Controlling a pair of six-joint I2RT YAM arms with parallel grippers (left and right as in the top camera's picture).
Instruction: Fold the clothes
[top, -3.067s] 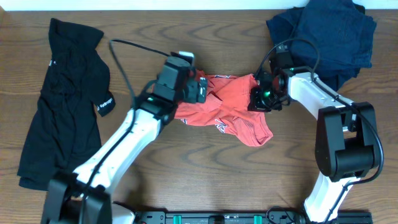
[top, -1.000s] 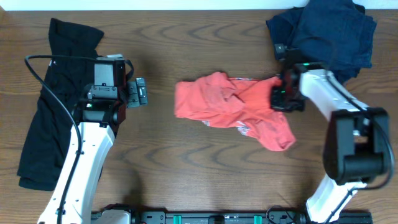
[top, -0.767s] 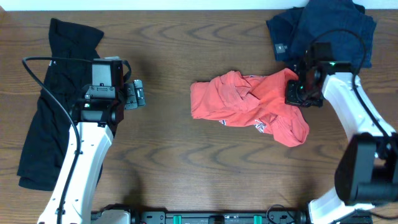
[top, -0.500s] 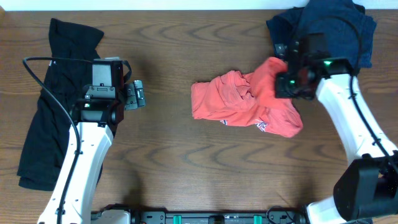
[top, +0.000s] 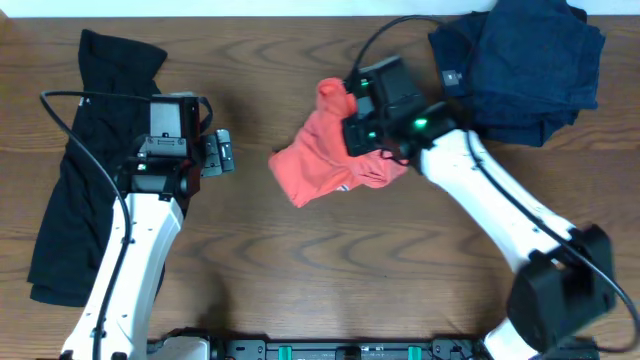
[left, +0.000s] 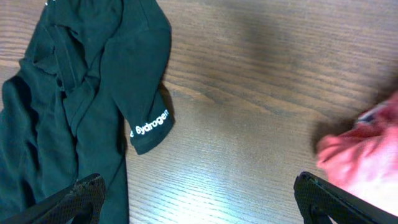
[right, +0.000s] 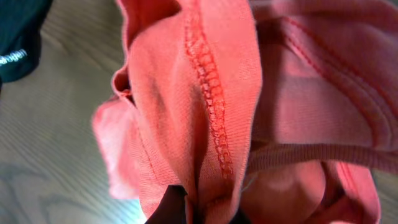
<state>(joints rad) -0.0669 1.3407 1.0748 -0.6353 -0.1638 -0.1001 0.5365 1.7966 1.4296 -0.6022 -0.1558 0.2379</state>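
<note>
A crumpled red shirt (top: 315, 160) lies at the table's middle, its right edge lifted. My right gripper (top: 362, 128) is shut on that edge; in the right wrist view the red shirt (right: 249, 99) fills the frame and hides most of the fingertips. A black shirt (top: 100, 150) with white lettering lies flat at the left, and it also shows in the left wrist view (left: 74, 106). A pile of navy clothes (top: 530, 55) sits at the back right. My left gripper (top: 224, 152) is open and empty over bare wood between the black and red shirts.
The wooden table (top: 320, 290) is bare between the arms, just behind the black bar at the front edge. The red shirt's edge (left: 367, 162) shows at the right of the left wrist view. A black cable (top: 60, 110) loops over the black shirt.
My right gripper has swung left across the table, dragging the red shirt's edge over the rest and bunching it leftward. The left arm has moved left.
</note>
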